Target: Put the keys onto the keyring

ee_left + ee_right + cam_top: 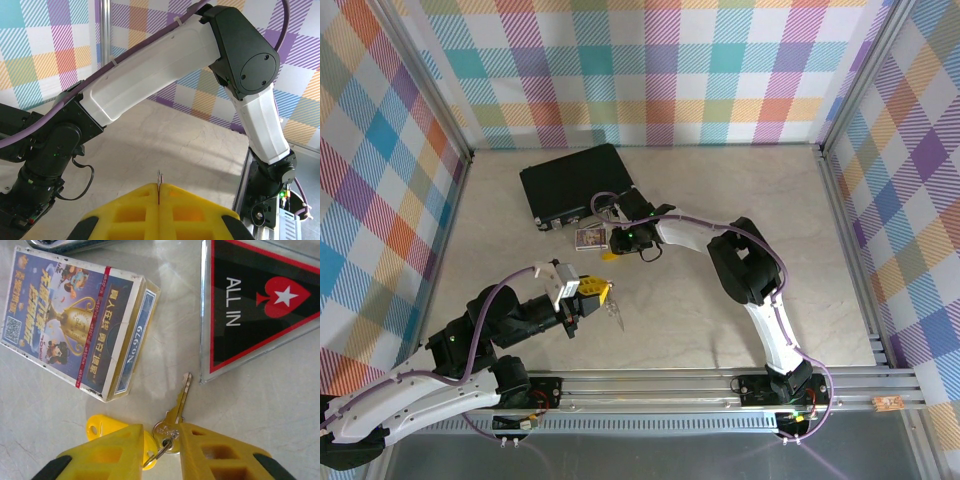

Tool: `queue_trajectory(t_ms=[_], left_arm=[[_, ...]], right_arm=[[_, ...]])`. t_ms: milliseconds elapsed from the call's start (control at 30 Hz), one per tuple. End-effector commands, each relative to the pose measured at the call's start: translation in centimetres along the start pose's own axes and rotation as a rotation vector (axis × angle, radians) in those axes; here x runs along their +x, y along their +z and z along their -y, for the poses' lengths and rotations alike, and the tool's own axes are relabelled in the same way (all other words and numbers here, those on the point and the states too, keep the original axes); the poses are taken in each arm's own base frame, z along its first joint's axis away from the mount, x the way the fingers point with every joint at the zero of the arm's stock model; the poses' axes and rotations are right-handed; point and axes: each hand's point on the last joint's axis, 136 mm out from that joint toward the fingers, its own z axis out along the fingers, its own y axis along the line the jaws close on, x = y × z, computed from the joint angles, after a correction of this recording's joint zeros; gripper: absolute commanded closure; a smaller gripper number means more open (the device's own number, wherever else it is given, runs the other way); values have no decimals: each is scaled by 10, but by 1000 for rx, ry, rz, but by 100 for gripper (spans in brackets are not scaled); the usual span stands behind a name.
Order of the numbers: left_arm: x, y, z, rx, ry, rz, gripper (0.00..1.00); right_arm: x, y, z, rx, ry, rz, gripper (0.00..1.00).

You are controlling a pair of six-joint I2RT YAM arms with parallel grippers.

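Evidently the right hand [162, 432] is straddling the small silver-bladed, yellow-headed key [181, 400] lying between its parted fingers, poised to pinch it; the left hand [159, 189] is clamping shut on a thin silvery metal sliver [159, 176].

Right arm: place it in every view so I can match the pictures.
Top external: right arm reaches from the bottom-right base to centre.
Left wrist: its white link crosses the upper frame.
Right wrist: its yellow fingers at the bottom edge, either side of a key.
Shared landmark: the pale tabletop.
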Motion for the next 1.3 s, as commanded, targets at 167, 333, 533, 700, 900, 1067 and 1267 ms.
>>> queue_trajectory(t_ms=[167,333,533,700,900,1067,1267], left_arm=[[-15,-3,5,26,1,73,100],[-15,-4,5,26,1,72,100],[-16,-5,5,22,3,76,100],[-17,-6,4,15,10,75,100],[-19,-7,4,15,12,79,100],[-23,-7,5,19,13,83,100],[-26,-10,5,17,19,84,100]], right_arm=[[-1,0,-3,6,-3,-9,80],[-2,-3,-4,5,-5,-4,82],[-2,-4,-4,7,-6,-5,84],[-1,-6,-2,20,-9,-6,86],[-2,-13,2,50,-17,8,90],[-4,-23,4,70,-28,26,92],[-2,-42,11,124,-44,43,97]])
